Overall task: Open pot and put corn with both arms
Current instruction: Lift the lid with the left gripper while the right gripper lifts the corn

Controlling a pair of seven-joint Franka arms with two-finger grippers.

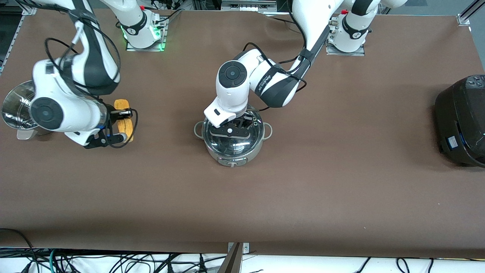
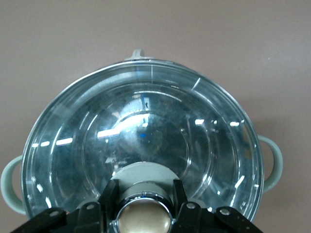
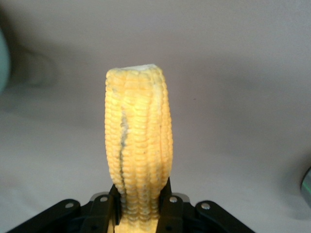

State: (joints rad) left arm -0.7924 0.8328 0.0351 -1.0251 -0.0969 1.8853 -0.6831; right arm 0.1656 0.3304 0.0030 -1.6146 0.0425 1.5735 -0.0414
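Observation:
The steel pot (image 1: 257, 148) stands mid-table with its glass lid (image 1: 235, 146) on. My left gripper (image 1: 232, 131) is down on the lid. In the left wrist view (image 2: 144, 188) its fingers (image 2: 110, 196) press both sides of the tan lid knob (image 2: 144, 221). The lid (image 2: 146, 121) sits closed over the pot (image 2: 273, 160). The corn (image 1: 122, 105) is held above the table toward the right arm's end. My right gripper (image 1: 122, 124) is shut across one end of it. In the right wrist view (image 3: 141, 190) the corn (image 3: 138, 141) sticks out from between the fingers.
A steel steamer basket (image 1: 15, 110) stands beside the right arm's wrist, at the table's edge. A large black cooker (image 1: 462, 117) stands at the left arm's end of the table.

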